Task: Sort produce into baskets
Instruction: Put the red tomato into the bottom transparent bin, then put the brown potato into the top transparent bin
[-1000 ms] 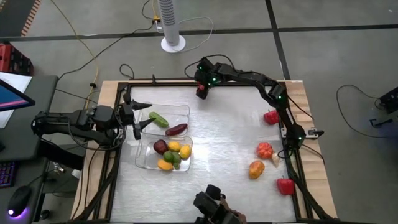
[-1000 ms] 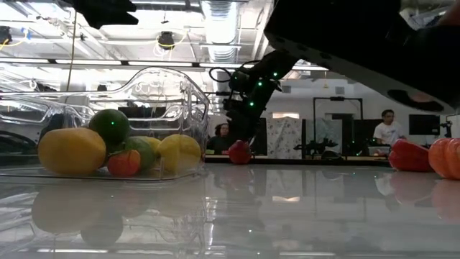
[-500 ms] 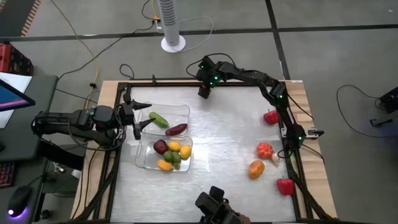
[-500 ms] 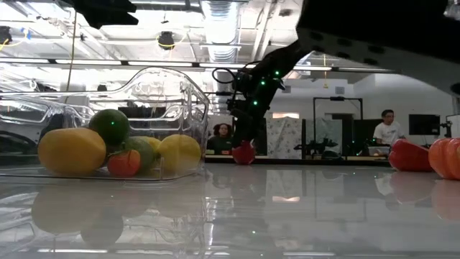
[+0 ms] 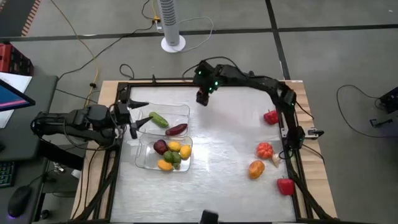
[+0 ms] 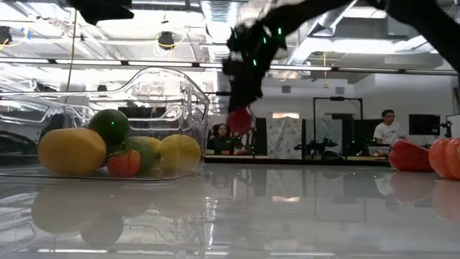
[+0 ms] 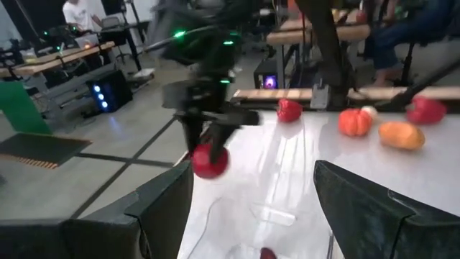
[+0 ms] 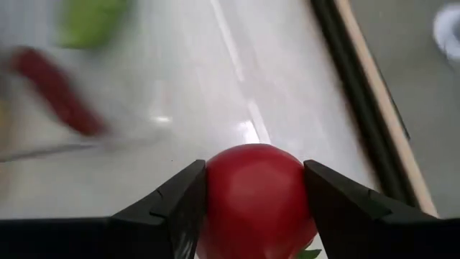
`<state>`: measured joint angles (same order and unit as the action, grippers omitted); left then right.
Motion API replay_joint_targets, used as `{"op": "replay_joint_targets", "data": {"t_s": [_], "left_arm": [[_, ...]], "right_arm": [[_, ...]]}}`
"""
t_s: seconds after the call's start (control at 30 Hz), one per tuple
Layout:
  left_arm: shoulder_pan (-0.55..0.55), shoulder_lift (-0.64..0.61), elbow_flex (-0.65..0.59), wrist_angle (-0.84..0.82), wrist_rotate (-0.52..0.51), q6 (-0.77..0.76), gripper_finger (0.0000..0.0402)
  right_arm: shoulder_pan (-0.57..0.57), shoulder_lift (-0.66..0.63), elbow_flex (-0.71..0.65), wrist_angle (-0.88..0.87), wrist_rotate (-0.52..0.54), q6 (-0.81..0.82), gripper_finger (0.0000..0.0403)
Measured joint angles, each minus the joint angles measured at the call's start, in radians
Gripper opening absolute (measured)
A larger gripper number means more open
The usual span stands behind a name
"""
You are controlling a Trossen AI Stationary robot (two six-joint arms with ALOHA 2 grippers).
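Note:
My right gripper (image 5: 202, 96) hangs near the table's far edge, shut on a round red tomato (image 8: 255, 194), which is clear of the table in the low view (image 6: 239, 119). At the left, my left gripper (image 5: 142, 116) stands open and holds nothing, beside the far clear basket (image 5: 185, 112). That basket holds a green cucumber (image 5: 158, 119) and a dark red pod (image 5: 176, 129). The near basket (image 5: 142, 158) holds several yellow, green, orange and dark pieces. My right gripper pinches the tomato between its two fingers (image 8: 172, 208), one on each of its round sides (image 8: 215, 183). The fingers come from above, pointing down. The tomato hangs below them, lifted clear of the table.
On the table's right lie a red pepper (image 5: 270, 117), an orange-red tomato (image 5: 265, 150) with a whitish piece (image 5: 275, 159) beside it, an orange fruit (image 5: 256, 169) and another red pepper (image 5: 285, 185). A black frame (image 5: 292, 162) rims the table. People are in the room behind.
My right gripper stood over the red tomato on the table by the far edge. It has now risen with it, so the tomato hangs clear above the tabletop. My left gripper has kept still.

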<state>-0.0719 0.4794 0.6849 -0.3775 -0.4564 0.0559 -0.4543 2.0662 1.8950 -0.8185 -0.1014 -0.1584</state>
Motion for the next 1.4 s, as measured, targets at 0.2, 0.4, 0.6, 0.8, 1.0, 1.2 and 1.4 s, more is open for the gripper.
{"op": "replay_joint_targets", "data": {"t_s": [0.2, 0.4, 0.6, 0.8, 1.0, 1.2, 1.4], "left_arm": [[0.000, -0.067, 0.000, 0.029, 0.074, -0.042, 0.0275], [0.000, -0.074, 0.001, 0.039, 0.149, -0.075, 0.0275], [0.000, -0.074, 0.001, 0.037, 0.156, -0.075, 0.0275], [0.000, -0.074, 0.001, 0.038, 0.155, -0.062, 0.0275], [0.000, -0.074, 0.001, 0.038, 0.155, -0.054, 0.0275], [0.000, -0.074, 0.000, 0.039, 0.155, -0.052, 0.0275], [0.000, -0.074, 0.000, 0.056, 0.155, -0.053, 0.0275]], "right_arm": [[0.183, -0.076, 0.001, 0.105, -0.002, 0.004, 0.0246], [0.320, -0.058, -0.001, 0.247, 0.020, -0.007, 0.0246], [0.377, -0.049, -0.001, 0.295, 0.074, -0.009, 0.0246], [0.385, -0.051, -0.001, 0.302, 0.052, 0.045, 0.0246], [0.430, -0.051, -0.009, 0.302, -0.115, 0.102, 0.0246], [0.501, -0.049, -0.035, 0.316, -0.106, 0.148, 0.0266], [0.538, -0.048, -0.052, 0.312, -0.024, 0.189, 0.0319]]}}
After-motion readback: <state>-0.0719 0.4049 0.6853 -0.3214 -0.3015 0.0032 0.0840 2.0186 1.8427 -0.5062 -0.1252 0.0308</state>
